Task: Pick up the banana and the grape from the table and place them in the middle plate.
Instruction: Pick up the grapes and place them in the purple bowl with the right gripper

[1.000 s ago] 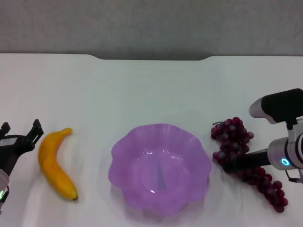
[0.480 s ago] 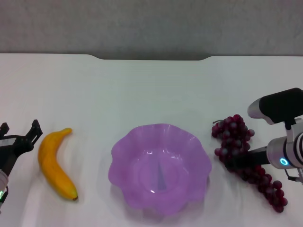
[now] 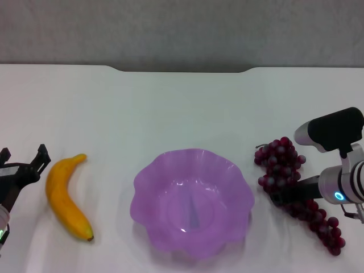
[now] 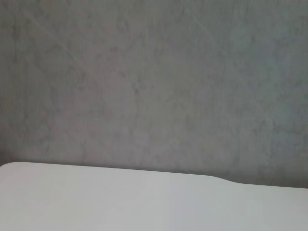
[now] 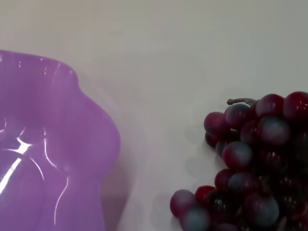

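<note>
Grapes (image 3: 296,190) lie at right of frame on the table (image 3: 182,108), right gripper (image 3: 280,198) closing around them beside the middle plate (image 3: 193,199). Banana (image 3: 65,196) lies lower left, next to the spread-fingered, empty left gripper (image 3: 24,165).

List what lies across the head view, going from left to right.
Left hand → curved yellow-orange banana → translucent purple scalloped plastic plate → dark red-purple bunch of grapes, with the right hand at it.

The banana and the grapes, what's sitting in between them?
The purple middle plate sits between the banana and the grape bunch, with bare white table on either side of it. The head view shows this.
</note>
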Action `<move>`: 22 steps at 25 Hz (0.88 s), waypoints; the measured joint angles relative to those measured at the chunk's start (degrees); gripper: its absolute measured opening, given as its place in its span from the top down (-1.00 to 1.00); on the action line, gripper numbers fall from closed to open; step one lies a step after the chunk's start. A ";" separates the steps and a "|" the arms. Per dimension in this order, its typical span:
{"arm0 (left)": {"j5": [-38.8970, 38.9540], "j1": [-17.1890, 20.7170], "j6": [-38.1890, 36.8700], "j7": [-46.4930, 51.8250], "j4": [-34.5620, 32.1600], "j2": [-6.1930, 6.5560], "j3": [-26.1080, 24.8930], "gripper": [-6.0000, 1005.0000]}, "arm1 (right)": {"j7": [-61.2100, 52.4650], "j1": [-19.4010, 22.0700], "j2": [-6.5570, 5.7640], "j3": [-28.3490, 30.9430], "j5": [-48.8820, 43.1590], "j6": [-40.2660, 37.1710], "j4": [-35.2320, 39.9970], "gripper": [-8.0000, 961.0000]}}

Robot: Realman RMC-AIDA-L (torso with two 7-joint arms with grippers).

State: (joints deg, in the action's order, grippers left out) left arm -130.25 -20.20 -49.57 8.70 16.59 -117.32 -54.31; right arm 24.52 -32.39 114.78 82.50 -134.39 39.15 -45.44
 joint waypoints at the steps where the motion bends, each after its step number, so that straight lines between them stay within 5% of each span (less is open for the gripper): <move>1: 0.00 0.00 0.00 0.00 -0.01 0.00 0.00 -0.77 | 0.00 0.00 0.01 -0.05 0.00 -0.26 0.00 0.04; 13: 0.00 0.05 0.00 0.00 -0.08 -0.01 0.00 -0.77 | 0.00 0.50 0.09 -1.53 0.34 -2.56 -0.02 0.19; 22: 0.08 0.33 -0.06 0.00 -0.07 0.01 0.00 -0.77 | 0.06 3.49 0.06 -6.90 0.03 -12.67 -0.61 0.22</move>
State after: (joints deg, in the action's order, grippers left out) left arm -130.17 -19.87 -49.63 8.70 16.52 -117.31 -54.31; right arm 24.58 -28.90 114.83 75.60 -134.36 26.48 -46.05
